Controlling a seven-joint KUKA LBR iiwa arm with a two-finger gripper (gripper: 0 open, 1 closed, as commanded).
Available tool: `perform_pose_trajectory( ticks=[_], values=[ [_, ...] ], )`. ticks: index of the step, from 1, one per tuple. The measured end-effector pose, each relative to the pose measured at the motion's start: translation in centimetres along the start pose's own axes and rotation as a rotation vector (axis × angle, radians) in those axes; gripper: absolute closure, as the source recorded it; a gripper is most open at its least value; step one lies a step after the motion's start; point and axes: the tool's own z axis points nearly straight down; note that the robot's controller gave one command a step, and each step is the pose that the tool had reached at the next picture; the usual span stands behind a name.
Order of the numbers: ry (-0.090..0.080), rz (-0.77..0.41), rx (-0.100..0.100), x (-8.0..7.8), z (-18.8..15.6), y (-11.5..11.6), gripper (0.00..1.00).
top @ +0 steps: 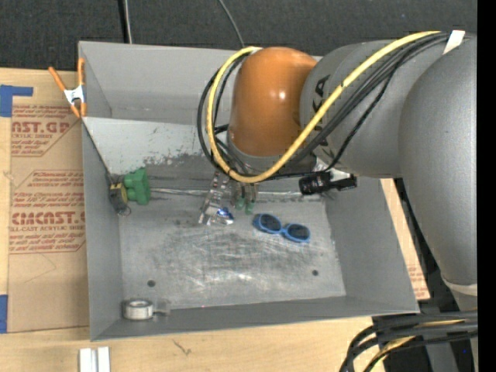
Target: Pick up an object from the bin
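Picking target: most likely the small silver-and-blue piece (220, 215), since it lies right under the claw (232, 200). That's my call, not confirmed.
Target location: middle of the bin (256, 281), toward the back wall, near the blue glasses (280, 228) on its right but apart from them.
Target look: small, irregular, shiny metal-grey with a blue spot. Too small to say what kind of thing it is.
Handling: my guess is light and stiff, with a hard smooth surface, so probably slippery. It lies low on the bare metal floor, leaving little height to grab.
Grip point: I'd take it across its narrow width, pinching low near the floor and centred so it doesn't squirt out sideways.
Claw state: can't tell whether it's open or closed. The orange cover (263, 99) and cables hide most of it.
Claw position: low, at or just above the piece. Can't tell if it touches.
Neighbours: a green block (137, 186) sits at the left wall with a small dark thing (118, 197) against it. A grey ring (138, 309) lies in the front-left corner. All are well apart from the target.
Risk: a glancing pinch may skid the piece along the floor, or the claw could nudge the glasses.
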Motion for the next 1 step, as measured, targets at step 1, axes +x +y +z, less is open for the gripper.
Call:
perform_pose_trajectory(
  ticks=[1],
  values=[
    [-0.007,-0.124,-0.002,-0.9,-6.94,-1.05,1.0]
  ],
)
